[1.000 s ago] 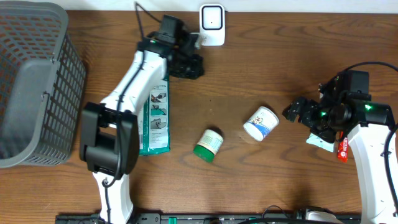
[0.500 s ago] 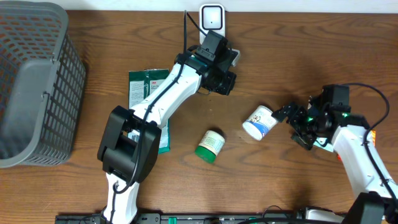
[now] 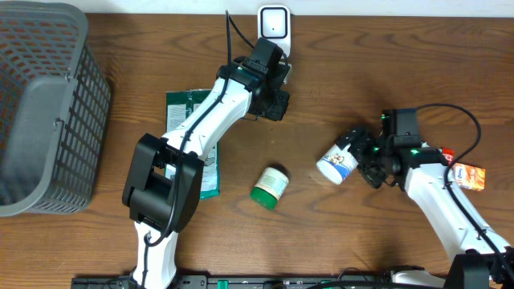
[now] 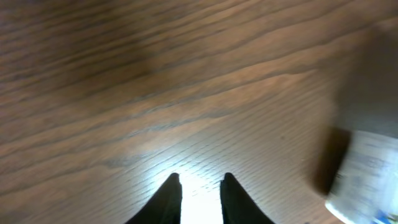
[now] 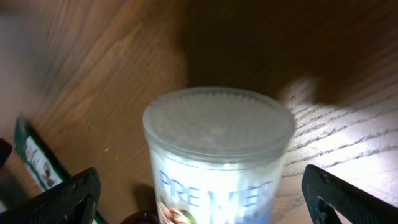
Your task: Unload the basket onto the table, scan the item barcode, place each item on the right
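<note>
Wooden counter (image 3: pixel 361 80); mesh basket (image 3: pixel 48 104) at left edge, scanner (image 3: pixel 274 24) at mid far edge. Left claw (image 4: pixel 199 183) just in front of the scanner, fingers a narrow gap apart, pinching nothing. White cup (image 3: pixel 338 160) lies on its side right of centre. Right claw (image 3: pixel 363 156) spread wide, the cup's lid end between its fingers. Green jar (image 3: pixel 270 186) and green packet (image 3: pixel 181 112) lie toward the left.

A brown wood-grain table (image 3: pixel 385 72) meets a pale wall (image 3: pixel 401 6) along its far edge.
</note>
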Controlling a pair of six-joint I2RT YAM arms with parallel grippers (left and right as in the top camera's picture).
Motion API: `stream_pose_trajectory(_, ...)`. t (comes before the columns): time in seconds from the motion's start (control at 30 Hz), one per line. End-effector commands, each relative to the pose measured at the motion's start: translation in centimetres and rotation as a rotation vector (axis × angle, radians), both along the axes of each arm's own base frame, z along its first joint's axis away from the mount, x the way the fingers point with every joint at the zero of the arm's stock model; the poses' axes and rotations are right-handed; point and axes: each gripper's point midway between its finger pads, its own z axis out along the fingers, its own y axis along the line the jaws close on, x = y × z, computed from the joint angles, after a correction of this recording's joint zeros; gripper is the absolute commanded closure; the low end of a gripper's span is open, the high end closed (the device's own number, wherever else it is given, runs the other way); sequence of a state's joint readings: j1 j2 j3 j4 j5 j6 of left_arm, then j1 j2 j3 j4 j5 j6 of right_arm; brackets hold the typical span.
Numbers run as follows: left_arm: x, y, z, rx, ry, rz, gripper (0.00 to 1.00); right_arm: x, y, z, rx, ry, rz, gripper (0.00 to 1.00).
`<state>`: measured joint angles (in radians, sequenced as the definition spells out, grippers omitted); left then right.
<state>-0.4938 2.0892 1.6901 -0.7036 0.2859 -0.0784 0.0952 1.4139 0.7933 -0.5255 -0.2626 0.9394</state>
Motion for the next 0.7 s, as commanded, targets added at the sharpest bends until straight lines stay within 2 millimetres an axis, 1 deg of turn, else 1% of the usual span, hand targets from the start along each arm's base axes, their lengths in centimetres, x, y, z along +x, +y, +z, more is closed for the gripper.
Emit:
stream_pose_trajectory(0.0, 0.3, 1.2, -1.1, 0.072, -0.008, 0.020, 0.77, -0.2, -0.5, -1.3, -0.064, 0.041, -0.080, 0.01)
stream_pose_trajectory(0.17, -0.2, 1.5, -1.8, 0.083, 0.012, 0.019, 0.76, -0.3, -1.2, -3.7, -0.157, 0.092, -0.095, 0.01)
stream_pose_trajectory(0.3, -0.6, 1.7, -2.3, 0.091, 0.025, 0.019, 0.76, 0.0, -1.3, -4.6, -0.174, 0.100, -0.096, 0.01)
stream_pose_trajectory(0.33, -0.7, 1.7, -2.4, 0.092, 0.027, 0.019, 0.76, 0.0, -1.3, -4.6, -0.174, 0.100, -0.096, 0.03)
stream_pose_trajectory(0.37, -0.7, 1.8, -2.4, 0.093, 0.029, 0.019, 0.76, 0.0, -1.3, -4.6, -0.175, 0.100, -0.095, 0.05)
stream_pose_trajectory(0.47, -0.7, 1.8, -2.5, 0.093, 0.029, 0.019, 0.76, -0.1, -1.3, -4.6, -0.197, 0.090, -0.037, 0.22)
stream_pose_trajectory(0.53, -0.7, 1.8, -2.5, 0.093, 0.030, 0.019, 0.75, 0.0, -1.4, -4.6, -0.217, 0.076, 0.009, 0.35)
stream_pose_trajectory(0.57, -0.7, 1.8, -2.5, 0.094, 0.030, 0.019, 0.75, 0.1, -1.4, -4.4, -0.224, 0.068, 0.029, 0.39)
stream_pose_trajectory(0.67, -0.7, 1.8, -2.5, 0.094, 0.029, 0.019, 0.75, 1.1, -1.1, -3.2, -0.245, 0.012, 0.104, 0.51)
